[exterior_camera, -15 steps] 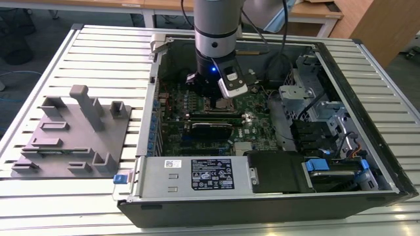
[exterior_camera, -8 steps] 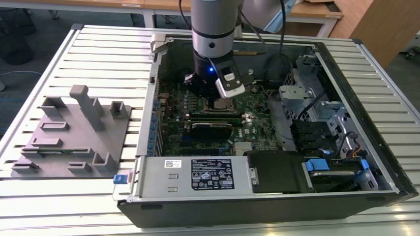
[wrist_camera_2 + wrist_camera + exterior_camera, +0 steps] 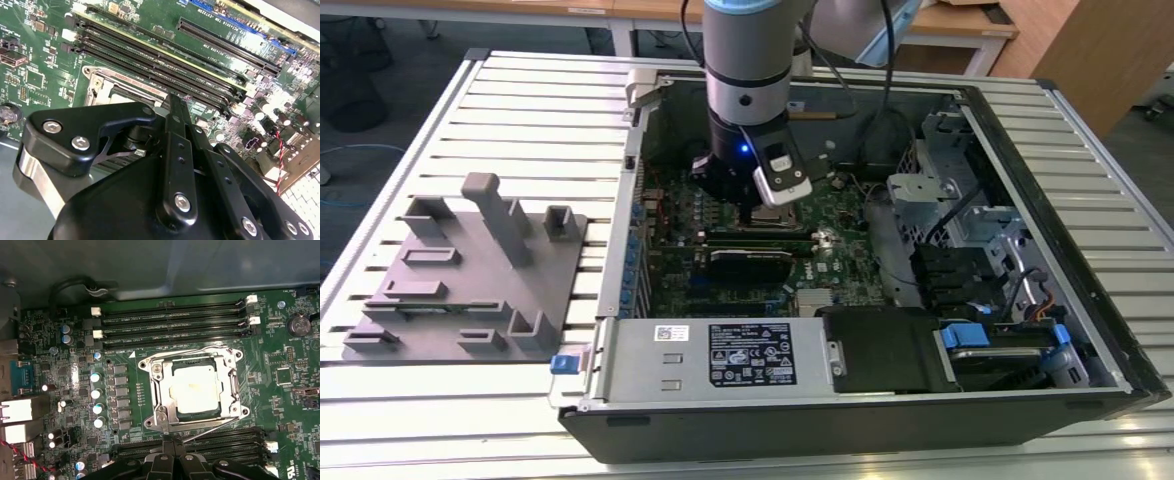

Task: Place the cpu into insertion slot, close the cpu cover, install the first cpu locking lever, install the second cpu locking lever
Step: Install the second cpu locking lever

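On the slatted table, open computer case; jaws shut, holding nothing.

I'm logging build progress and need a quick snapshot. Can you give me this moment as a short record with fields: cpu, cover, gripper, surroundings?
cpu: seated in the insertion slot, silvery top showing
cpu cover: lying flat around the chip
gripper: beside the socket's edge, above the memory slots; shut, holding nothing
surroundings: green motherboard inside an open computer case on a slatted table
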Controlling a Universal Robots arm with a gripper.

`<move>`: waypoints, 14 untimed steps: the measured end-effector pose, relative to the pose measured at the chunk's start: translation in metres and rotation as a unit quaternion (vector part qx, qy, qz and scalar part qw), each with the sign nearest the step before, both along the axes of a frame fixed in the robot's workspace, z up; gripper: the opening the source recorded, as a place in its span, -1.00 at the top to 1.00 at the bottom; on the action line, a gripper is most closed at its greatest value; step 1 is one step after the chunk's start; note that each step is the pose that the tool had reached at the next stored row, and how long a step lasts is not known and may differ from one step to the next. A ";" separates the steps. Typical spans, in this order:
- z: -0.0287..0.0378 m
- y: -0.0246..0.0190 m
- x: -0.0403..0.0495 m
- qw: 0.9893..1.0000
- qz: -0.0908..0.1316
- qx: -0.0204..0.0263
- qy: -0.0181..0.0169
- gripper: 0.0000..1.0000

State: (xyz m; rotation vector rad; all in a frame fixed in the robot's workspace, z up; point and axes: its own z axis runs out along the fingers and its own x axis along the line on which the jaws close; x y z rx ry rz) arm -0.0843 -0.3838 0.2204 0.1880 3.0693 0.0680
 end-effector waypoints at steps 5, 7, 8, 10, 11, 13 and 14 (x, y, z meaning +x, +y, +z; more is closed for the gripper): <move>-0.0009 0.0001 0.0000 1.000 0.000 0.000 0.000 0.80; -0.0029 0.0001 -0.0007 1.000 0.000 0.000 0.000 0.80; -0.0032 0.0000 -0.0009 1.000 0.000 0.000 0.000 0.80; -0.0035 -0.0001 -0.0014 1.000 0.000 0.000 0.000 0.80; -0.0035 -0.0004 -0.0015 1.000 0.000 0.000 0.000 0.80; -0.0035 -0.0010 -0.0016 1.000 0.000 0.000 0.000 0.80; -0.0035 -0.0014 -0.0016 1.000 0.000 0.000 0.000 0.80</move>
